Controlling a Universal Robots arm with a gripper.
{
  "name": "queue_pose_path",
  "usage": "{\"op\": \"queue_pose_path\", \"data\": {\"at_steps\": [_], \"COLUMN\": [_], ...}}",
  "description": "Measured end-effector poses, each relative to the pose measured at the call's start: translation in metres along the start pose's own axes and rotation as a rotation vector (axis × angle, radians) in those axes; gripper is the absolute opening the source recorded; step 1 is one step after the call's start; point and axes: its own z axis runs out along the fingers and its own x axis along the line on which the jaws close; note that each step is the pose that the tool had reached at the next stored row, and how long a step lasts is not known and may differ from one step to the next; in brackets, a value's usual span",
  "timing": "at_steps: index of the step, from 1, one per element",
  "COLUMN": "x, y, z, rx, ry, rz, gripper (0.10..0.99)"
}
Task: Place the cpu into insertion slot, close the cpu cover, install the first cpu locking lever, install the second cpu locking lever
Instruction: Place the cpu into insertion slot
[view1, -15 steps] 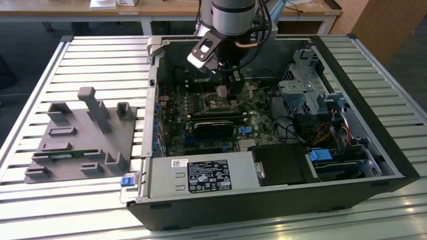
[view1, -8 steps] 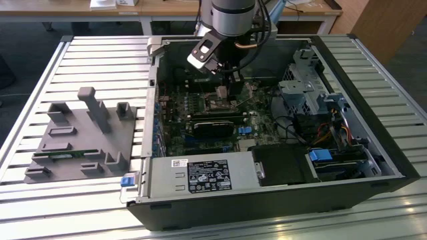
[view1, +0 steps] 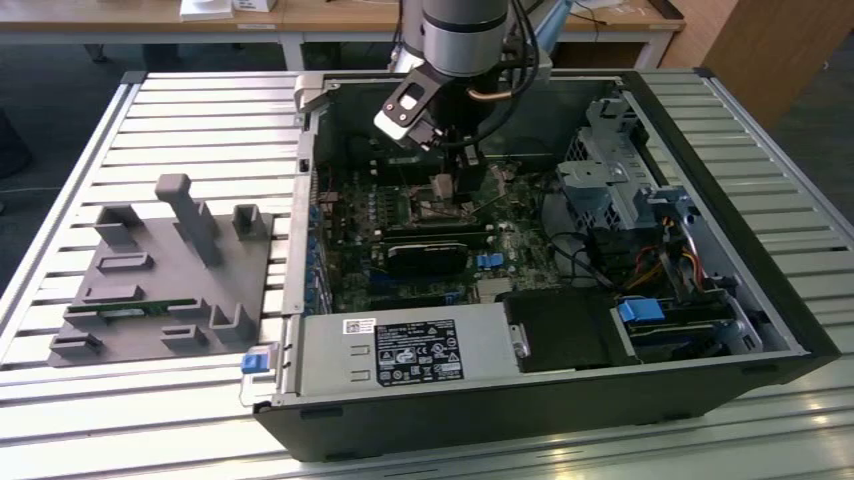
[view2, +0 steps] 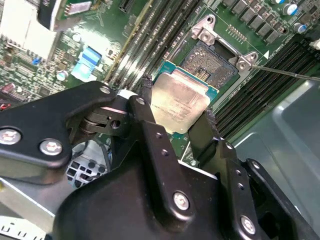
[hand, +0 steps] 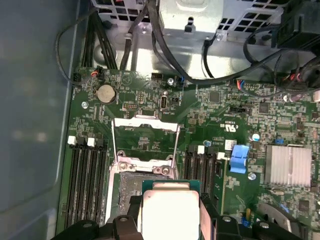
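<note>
Gripper (view2: 178, 102) clamped on the cpu (view2: 183, 97), chip pinched between both fingers, partly over the insertion slot (view2: 210, 62). Cpu cover (hand: 145, 131) stood open. Exterior view: black card (view1: 430, 256) at gripper's 6 o'clock.

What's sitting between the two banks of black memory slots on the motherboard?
In the first wrist view, the insertion slot lies there, its cpu cover open, with the cpu gripped by the end effector partly over it.

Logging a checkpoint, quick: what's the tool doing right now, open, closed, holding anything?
Tool: shut on the cpu, gripped by two opposite edges, close by the insertion slot.
</note>
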Motion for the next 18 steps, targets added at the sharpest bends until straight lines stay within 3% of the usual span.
{"op": "queue_pose_path", "data": {"at_steps": [9,18], "x": [0.0076,0.0090], "y": [-0.0020,-0.0031], "z": [0.0100,0.0174], "rx": [0.000,0.000], "ry": [-0.0016,-0.0017], "rz": [0.024,0.024], "gripper": [0.537,0.537]}}
